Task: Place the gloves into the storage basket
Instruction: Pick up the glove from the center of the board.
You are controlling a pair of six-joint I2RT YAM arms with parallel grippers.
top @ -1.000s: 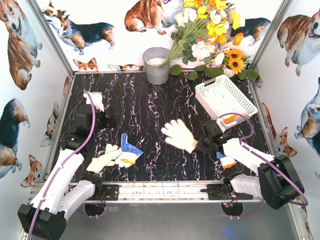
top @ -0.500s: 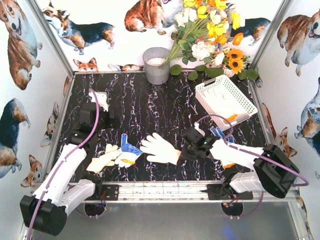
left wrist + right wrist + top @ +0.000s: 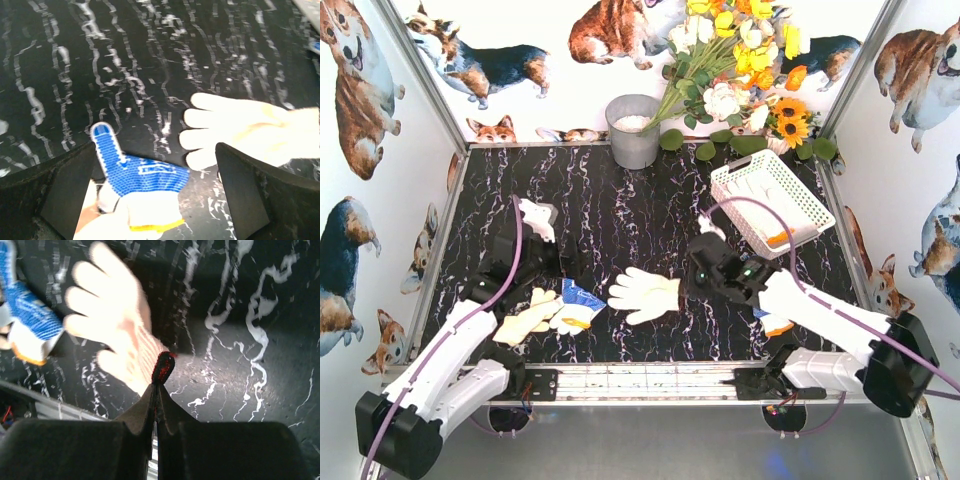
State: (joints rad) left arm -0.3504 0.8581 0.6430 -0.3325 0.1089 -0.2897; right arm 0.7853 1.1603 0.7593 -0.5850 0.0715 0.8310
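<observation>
A white knit glove point(image 3: 642, 295) with a red-trimmed cuff lies stretched toward the left, and my right gripper point(image 3: 687, 284) is shut on that cuff point(image 3: 163, 366). Its fingers point(image 3: 107, 305) are blurred in the right wrist view. A blue-and-white dotted glove point(image 3: 577, 304) lies over a cream-yellow glove point(image 3: 524, 318) at the front left. My left gripper point(image 3: 548, 272) hovers just behind them, open, with the blue glove point(image 3: 136, 175) showing between its fingers point(image 3: 65, 192). The white storage basket point(image 3: 738, 177) stands at the back right and holds white gloves and an orange cuff point(image 3: 780, 238).
A grey metal bucket point(image 3: 633, 130) stands at the back centre beside a bunch of artificial flowers point(image 3: 740, 70). Another glove with orange and blue point(image 3: 775, 324) lies partly under my right arm. Printed walls close in the black marbled table point(image 3: 610, 215).
My right gripper has carried the white glove left, close to the blue glove. My left arm has swung right, over the front-left gloves.
</observation>
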